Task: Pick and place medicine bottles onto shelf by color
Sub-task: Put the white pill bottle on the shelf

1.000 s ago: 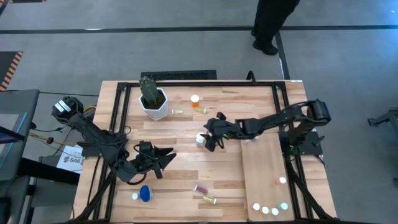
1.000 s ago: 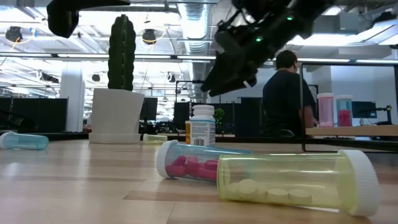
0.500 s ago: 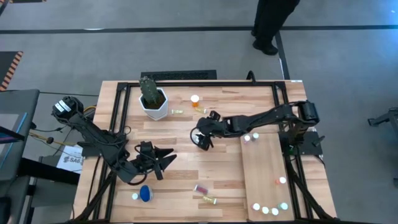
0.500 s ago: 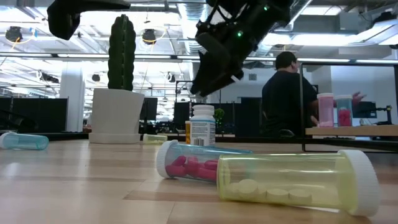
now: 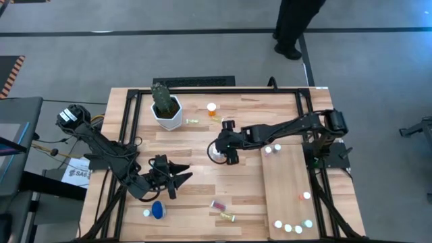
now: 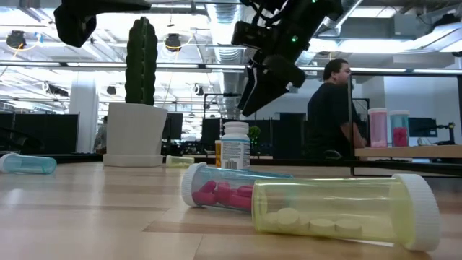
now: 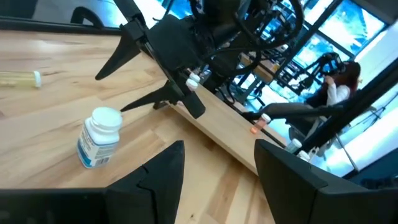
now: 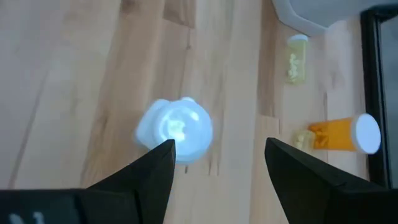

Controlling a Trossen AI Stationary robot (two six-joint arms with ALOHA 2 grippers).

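High view, right gripper (image 5: 223,151) with fingers spread, hovering over an upright white bottle (image 5: 217,154) near the desk (image 5: 196,196) centre, apparently not gripping it, shelf (image 5: 287,185) along the right edge, left gripper (image 5: 181,177) released, waiting near the front-left corner.

Desk (image 5: 196,185): carries everything.
Shelf (image 5: 287,182): right side of desk, bottles along its near end.
Cactus pot (image 5: 166,113): far left.
Upright bottle (image 5: 216,154): desk centre, under the right gripper (image 5: 225,152).
Lying bottles (image 5: 223,210): near centre.
Left gripper (image 5: 177,178): near left, above desk.
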